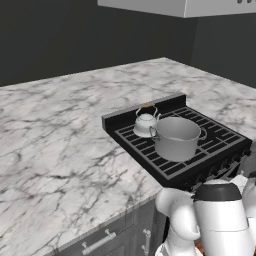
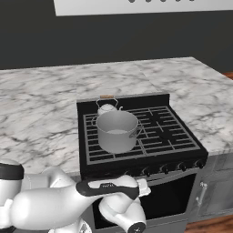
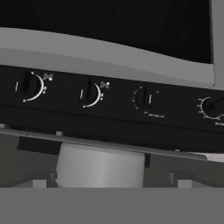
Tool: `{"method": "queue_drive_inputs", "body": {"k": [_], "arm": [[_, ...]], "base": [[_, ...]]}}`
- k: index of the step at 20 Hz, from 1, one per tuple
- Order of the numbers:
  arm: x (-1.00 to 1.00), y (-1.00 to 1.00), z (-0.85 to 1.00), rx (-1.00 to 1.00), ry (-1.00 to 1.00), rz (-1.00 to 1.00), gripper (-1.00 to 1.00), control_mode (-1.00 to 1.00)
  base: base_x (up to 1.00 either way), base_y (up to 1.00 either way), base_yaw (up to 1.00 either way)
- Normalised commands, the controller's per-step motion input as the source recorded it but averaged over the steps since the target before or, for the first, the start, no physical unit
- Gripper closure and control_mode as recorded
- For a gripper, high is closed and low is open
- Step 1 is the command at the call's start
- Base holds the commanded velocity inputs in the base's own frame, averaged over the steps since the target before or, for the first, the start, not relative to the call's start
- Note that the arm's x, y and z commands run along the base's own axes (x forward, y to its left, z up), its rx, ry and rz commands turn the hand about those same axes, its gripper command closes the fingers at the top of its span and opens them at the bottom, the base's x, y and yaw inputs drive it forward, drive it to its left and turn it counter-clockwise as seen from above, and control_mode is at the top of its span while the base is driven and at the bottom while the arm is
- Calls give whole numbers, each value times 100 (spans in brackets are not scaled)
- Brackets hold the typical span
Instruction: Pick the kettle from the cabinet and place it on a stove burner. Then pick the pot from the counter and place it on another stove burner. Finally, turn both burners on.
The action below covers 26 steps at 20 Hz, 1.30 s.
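The small silvery-white kettle (image 1: 146,122) (image 2: 107,108) stands on the rear left grate of the black stove. Right in front of it, the wide grey pot (image 1: 176,137) (image 2: 117,132) (image 3: 100,166) sits on the front left grate. The right-hand stove burners (image 1: 215,135) (image 2: 164,129) carry nothing. My arm reaches low in front of the stove. In the hand view, which is rolled upside down, my gripper (image 3: 112,181) is open and faces the black panel of several knobs (image 3: 89,93) a short way off, touching none. The cabinet is below the counter.
White marble counter (image 1: 60,130) (image 2: 41,113) spreads on both sides of the stove, with dark grey drawers (image 1: 100,242) beneath. A pale range hood (image 2: 136,5) hangs above. The oven door's light grey bar handle (image 3: 109,52) runs just past the knob panel.
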Motion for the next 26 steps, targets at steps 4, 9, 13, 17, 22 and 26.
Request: {"method": "queue_drive_inputs", "body": {"k": [4,9,13,17,22,26], "arm": [[7,0,-1,0,-4,0,-100,-100],[8,0,-1,0,-2,0,-100,-100],[10,0,-6,0,0,0,-100,-100],[7,0,-10,0,0,0,-100,-100],[5,0,-16,0,0,0,-100,-100],[2,-6,-14,0,0,0,-100,-100]], "base": [[0,0,0],[0,0,0],[0,0,0],[0,0,0],[0,0,0],[0,0,0]]}}
